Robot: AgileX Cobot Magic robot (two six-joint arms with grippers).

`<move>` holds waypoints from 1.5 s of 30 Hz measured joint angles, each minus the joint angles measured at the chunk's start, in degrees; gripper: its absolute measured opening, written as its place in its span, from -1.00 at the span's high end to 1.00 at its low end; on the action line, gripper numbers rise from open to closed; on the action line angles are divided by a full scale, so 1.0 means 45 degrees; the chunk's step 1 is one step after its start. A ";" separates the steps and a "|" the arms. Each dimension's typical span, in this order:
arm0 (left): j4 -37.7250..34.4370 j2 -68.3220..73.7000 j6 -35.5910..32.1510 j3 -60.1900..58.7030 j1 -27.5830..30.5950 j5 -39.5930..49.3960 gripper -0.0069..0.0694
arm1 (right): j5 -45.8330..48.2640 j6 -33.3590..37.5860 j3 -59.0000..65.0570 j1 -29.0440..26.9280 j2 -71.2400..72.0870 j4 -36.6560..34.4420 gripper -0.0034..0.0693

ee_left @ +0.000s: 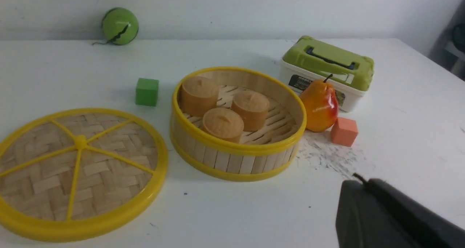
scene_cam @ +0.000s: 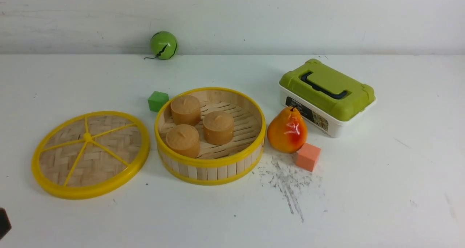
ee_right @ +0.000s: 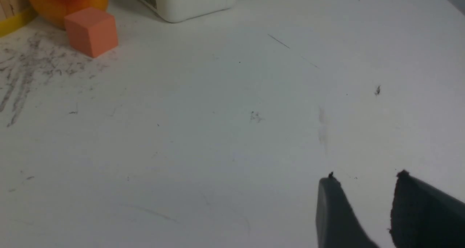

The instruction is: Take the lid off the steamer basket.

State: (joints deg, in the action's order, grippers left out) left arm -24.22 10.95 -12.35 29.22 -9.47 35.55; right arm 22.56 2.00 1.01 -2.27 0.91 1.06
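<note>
The lid (scene_cam: 91, 155) is already off; it lies flat on the table (scene_cam: 381, 190) just to the left of the basket (scene_cam: 210, 170), knob side up, its rim close to the basket's wall but apart from it. I judge it was set there so that nothing leans or overhangs and the basket's mouth is fully open; three brown buns (scene_cam: 218, 127) stand uncovered on the slatted floor.

The right gripper (ee_right: 365, 179) hangs over bare table well to the right of the basket; its fingers (ee_right: 332, 204) are spread with a plain gap between them and hold nothing, which fits an arm the job never needed. Of the left gripper (ee_left: 377, 211) only a dark block shows at the edge of its wrist view, and a sliver at the corner of the front view; I cannot tell whether it is spread or pressed together, though it grips nothing that can be seen, and it sits nearer the robot than the basket, clear of the lid.

A pear (scene_cam: 287, 130) rests against the basket's right side, with an orange cube (scene_cam: 308, 157) just beyond; a green cube (scene_cam: 158, 101) sits just behind the basket's left rim; none crowds the lid. The task looks finished, to my eye; nothing remains but to keep the arms away from the basket.
</note>
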 joint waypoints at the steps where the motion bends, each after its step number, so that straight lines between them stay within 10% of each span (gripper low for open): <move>1: 0.0013 0.0000 0.0000 0.0000 -0.0036 -0.0105 0.85 | 0.0000 0.0000 0.0000 0.0000 0.0000 0.0000 0.25; 8: 0.2452 -0.0010 0.0420 -0.0019 -0.0237 -0.1585 0.85 | 0.0000 0.0000 0.0000 0.0000 0.0000 0.0000 0.25; 19: 0.7417 -0.1929 0.5725 -0.4236 -0.0161 -0.7413 0.85 | 0.0000 0.0000 0.0000 0.0000 0.0000 0.0000 0.25; 45: 0.5383 -0.2540 0.4373 -0.6866 0.0935 -0.3201 0.85 | 0.0000 0.0000 0.0000 0.0000 0.0000 0.0000 0.25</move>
State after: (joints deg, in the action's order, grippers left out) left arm 0.00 -0.47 7.33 -1.67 -5.26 21.15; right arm 22.56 2.00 1.01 -2.27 0.91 1.06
